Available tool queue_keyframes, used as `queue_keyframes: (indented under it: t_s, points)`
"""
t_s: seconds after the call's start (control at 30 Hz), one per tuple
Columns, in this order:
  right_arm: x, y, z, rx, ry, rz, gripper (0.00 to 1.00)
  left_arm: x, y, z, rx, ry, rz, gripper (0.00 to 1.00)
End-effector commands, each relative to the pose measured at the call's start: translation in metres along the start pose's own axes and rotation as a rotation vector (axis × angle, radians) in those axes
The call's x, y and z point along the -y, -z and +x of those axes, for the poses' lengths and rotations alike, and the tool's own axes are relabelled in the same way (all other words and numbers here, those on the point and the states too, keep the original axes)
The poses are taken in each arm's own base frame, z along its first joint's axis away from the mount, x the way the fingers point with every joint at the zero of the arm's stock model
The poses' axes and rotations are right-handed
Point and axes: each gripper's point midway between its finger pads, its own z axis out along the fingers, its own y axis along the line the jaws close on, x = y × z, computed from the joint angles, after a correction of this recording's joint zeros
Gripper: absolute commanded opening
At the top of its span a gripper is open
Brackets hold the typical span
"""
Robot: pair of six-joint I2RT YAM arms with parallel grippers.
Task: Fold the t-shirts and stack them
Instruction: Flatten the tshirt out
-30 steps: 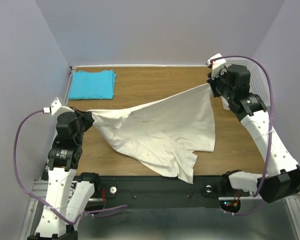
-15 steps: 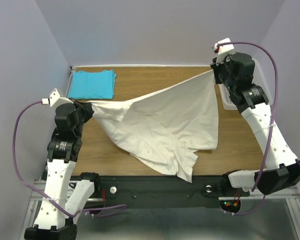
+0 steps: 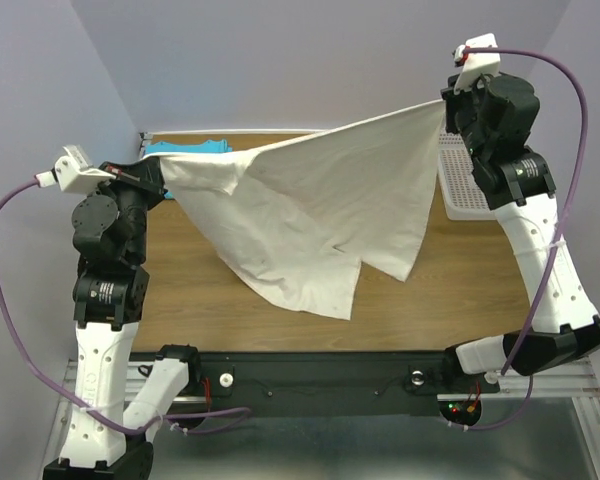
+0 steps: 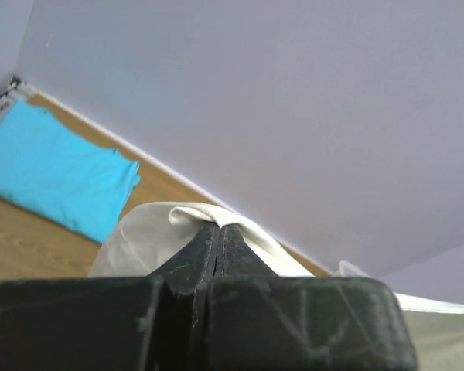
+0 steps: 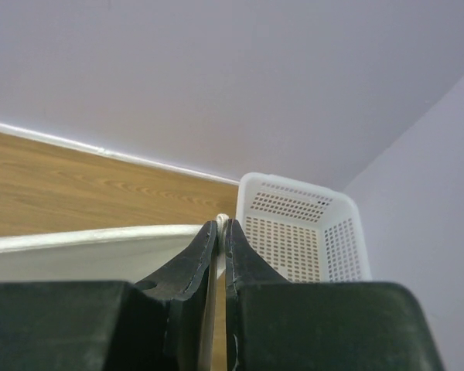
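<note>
One cream t-shirt [image 3: 310, 210] stretches left-right, tapering downward.

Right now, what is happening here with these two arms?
Both arms hold the cream t-shirt spread in the air between them. The left gripper is shut on one end of it, the right gripper on the opposite corner, and the rest hangs over the table. The turquoise t-shirt lies folded at the far left.

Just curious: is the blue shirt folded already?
Folded: the blue t-shirt lies flat as a compact rectangle with layered edges.
</note>
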Motion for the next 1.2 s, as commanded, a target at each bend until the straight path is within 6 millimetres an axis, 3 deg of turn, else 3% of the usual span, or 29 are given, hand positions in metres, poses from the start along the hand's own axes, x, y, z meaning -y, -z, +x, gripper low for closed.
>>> queue_keyframes:
  t_s: [0.0,0.13,0.33,0.6,0.67,0.73,0.8,0.83,0.9,0.97,1.0,1.07,1.1,1.13,1.17]
  points:
    - [0.052,0.012,-0.045,0.112,-0.021,0.180,0.01,0.026,0.010,-0.062,0.202,-0.003,0.051,0.00]
    - [0.062,0.016,-0.057,0.141,-0.037,0.199,0.01,0.015,0.006,-0.055,0.193,-0.024,0.013,0.00]
    - [0.052,0.011,-0.043,0.113,-0.030,0.162,0.01,0.011,0.001,-0.037,0.142,-0.030,0.026,0.00]
    - [0.054,0.011,-0.053,0.131,-0.022,0.162,0.01,0.033,0.004,-0.052,0.178,-0.030,0.113,0.00]
    - [0.044,-0.003,-0.048,0.122,-0.015,0.126,0.01,0.036,-0.008,-0.050,0.178,0.000,0.116,0.00]
    - [0.036,-0.017,-0.043,0.110,-0.010,0.100,0.01,0.031,-0.030,-0.035,0.149,0.015,0.098,0.00]
    - [0.024,-0.037,-0.036,0.102,-0.015,0.063,0.01,0.039,-0.048,-0.028,0.140,0.055,0.135,0.00]
    - [0.021,-0.043,-0.036,0.105,-0.017,0.054,0.00,0.042,-0.067,-0.019,0.125,0.065,0.146,0.00]
    - [0.017,-0.056,-0.046,0.135,-0.036,0.039,0.01,0.052,-0.085,-0.008,0.088,0.103,0.192,0.00]
    - [0.009,-0.082,-0.039,0.120,-0.040,0.030,0.00,0.065,-0.113,-0.002,0.075,0.125,0.235,0.00]
    - [0.011,-0.097,-0.043,0.133,-0.061,0.039,0.01,0.071,-0.121,0.000,0.064,0.136,0.258,0.00]
    - [0.016,-0.111,-0.049,0.160,-0.090,0.047,0.01,0.087,-0.143,-0.007,0.077,0.152,0.290,0.00]
    - [0.028,-0.121,-0.056,0.187,-0.123,0.071,0.01,0.113,-0.142,-0.026,0.093,0.156,0.366,0.00]
    - [0.034,-0.124,-0.061,0.207,-0.135,0.086,0.01,0.117,-0.156,-0.020,0.076,0.156,0.379,0.00]
    - [0.045,-0.121,-0.077,0.260,-0.156,0.112,0.01,0.128,-0.158,-0.027,0.078,0.158,0.414,0.00]
